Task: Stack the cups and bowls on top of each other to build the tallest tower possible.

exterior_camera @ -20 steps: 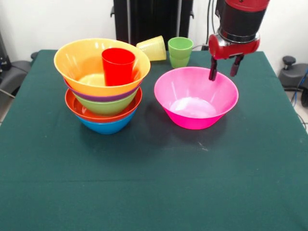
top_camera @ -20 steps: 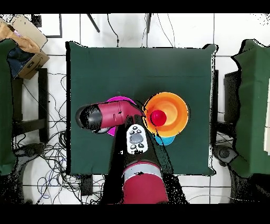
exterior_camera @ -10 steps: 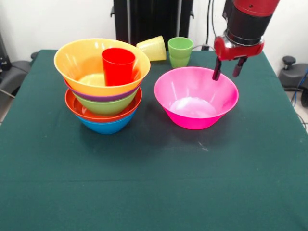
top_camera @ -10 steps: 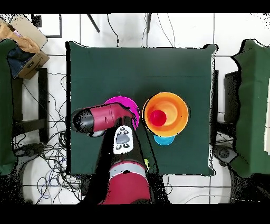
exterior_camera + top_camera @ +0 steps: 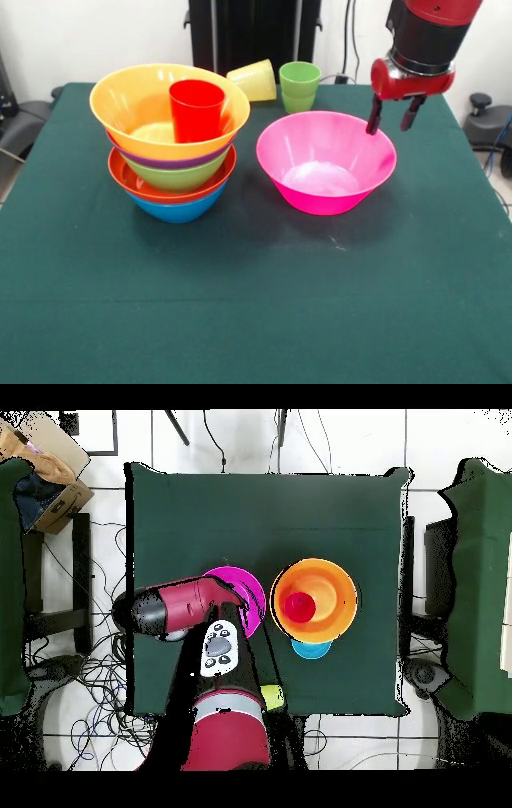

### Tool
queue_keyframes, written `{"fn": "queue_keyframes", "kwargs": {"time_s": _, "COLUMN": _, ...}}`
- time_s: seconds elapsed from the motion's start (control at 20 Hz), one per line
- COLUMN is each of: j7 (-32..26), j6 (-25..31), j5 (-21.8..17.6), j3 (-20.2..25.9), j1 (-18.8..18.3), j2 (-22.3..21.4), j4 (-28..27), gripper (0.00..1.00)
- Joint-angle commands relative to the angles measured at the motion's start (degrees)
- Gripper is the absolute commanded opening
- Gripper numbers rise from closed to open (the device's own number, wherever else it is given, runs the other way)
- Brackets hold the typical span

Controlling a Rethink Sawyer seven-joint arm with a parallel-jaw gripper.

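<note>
The pincer point(image 5: 392, 122) hangs spread and empty above the right rim of the pink bowl point(image 5: 326, 162), which sits alone on the green surface point(image 5: 256, 304). Beside it the tower point(image 5: 171, 144) holds 5 nested bowls, yellow-orange on top, with the red cup point(image 5: 196, 110) upright inside. Behind, the yellow cup point(image 5: 253, 80) lies tipped next to the upright green cup point(image 5: 299, 86)

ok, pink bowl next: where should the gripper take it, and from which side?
Probably the rim. The pink bowl sits upright and alone, too wide to span, so pinch the thin wall, one finger inside, one outside. Come straight down on the right rim nearest the open gripper, which hovers just past it.
</note>
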Motion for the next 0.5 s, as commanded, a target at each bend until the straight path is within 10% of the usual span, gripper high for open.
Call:
{"fn": "queue_keyframes", "kwargs": {"time_s": 0.05, "j7": 8.49, "j6": -5.77, "j5": -0.89, "j3": 0.73, "j1": 0.41, "j2": 3.05, "j4": 0.22, "gripper": 1.00}}
{"fn": "queue_keyframes", "kwargs": {"time_s": 0.5, "j7": 7.13, "j6": -24.22, "j5": -5.03, "j3": 0.00, "j1": -2.73, "j2": 12.86, "j4": 2.72, "gripper": 1.00}}
